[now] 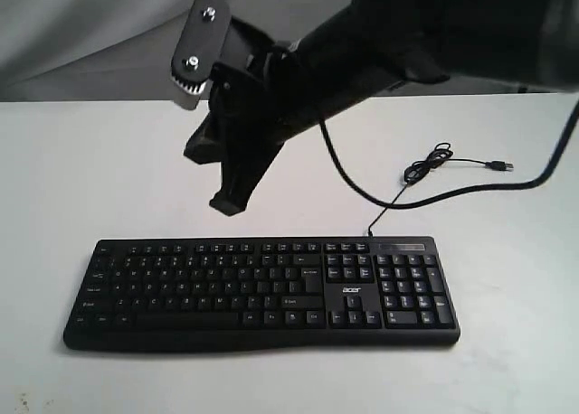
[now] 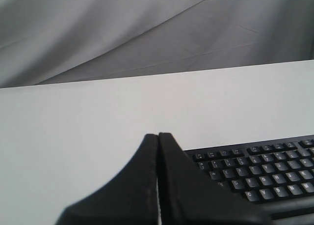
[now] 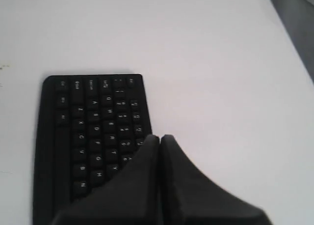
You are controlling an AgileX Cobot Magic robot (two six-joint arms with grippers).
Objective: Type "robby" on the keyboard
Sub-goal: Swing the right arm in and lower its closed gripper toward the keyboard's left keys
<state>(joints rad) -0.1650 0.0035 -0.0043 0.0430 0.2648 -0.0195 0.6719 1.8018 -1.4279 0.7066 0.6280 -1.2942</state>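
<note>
Right gripper (image 1: 226, 203): fingers pressed together into one blunt point, holding nothing. It hangs over the back edge of the keyboard (image 1: 262, 292), at about 11 o'clock from the keyboard's middle, and touches no key.
Left gripper (image 2: 158, 135): also pressed together and empty. It is outside the exterior view, with the key rows near it.
Keyboard: lies flat at 6 o'clock on the surface (image 1: 109, 161), long side across, number pad toward 3 o'clock.
Risk, wrong key: the joined tip looks broader than one key cap, so a slightly off descent would likely press two neighbours. The legends are large enough up close to check the aim.
Risk, double letter: the two b's need a clear lift between presses, or only one may register.
Risk, sliding: a slanted push could shove the keyboard across the smooth surface.
Risk, cables: the thick arm cable (image 1: 470, 193) hangs in the air from the arm, in front of the thin cable (image 1: 425, 165), and a sweep could drag it. The plug (image 1: 499, 166) lies loose, so the keystrokes may go nowhere.
Surface: white, plain and matte, with faint specks (image 1: 23, 400) at 7 o'clock.
Room: a creased grey cloth (image 1: 90, 34) hangs behind at 12 o'clock.
</note>
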